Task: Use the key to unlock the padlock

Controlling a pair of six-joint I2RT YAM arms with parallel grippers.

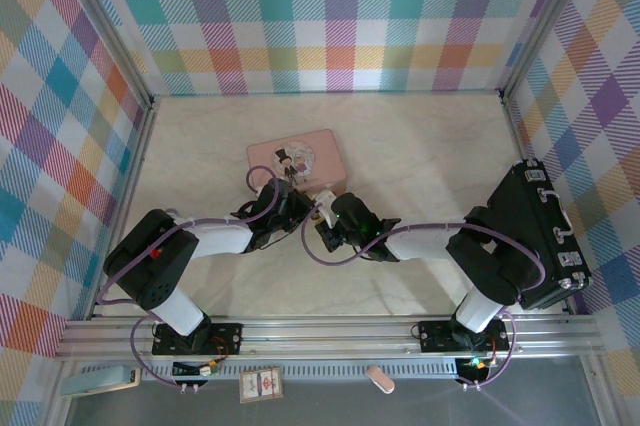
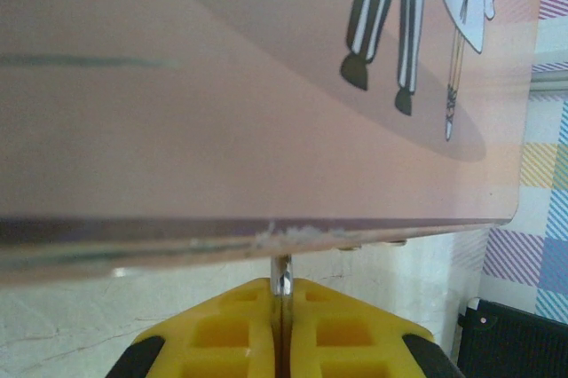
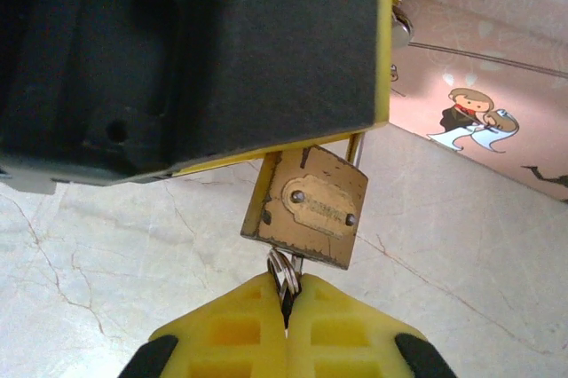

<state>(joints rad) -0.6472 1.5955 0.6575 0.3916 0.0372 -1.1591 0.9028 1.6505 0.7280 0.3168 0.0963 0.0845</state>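
At centre of the right wrist view, the padlock (image 3: 306,209) hangs from the left claw (image 2: 281,296), clamped on its shackle (image 3: 355,149). The right claw (image 3: 286,311) is clamped on the key (image 3: 284,273) at the keyhole. Shackle apparently unreleased; turning remains.

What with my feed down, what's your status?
Left tool shut on thin silver shackle of small brass padlock. Right tool shut on silver key ring beneath it. Flat pink box close alongside.

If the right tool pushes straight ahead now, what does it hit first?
The padlock: its base sits right beyond the key pinched in the right tool, seemingly almost touching.
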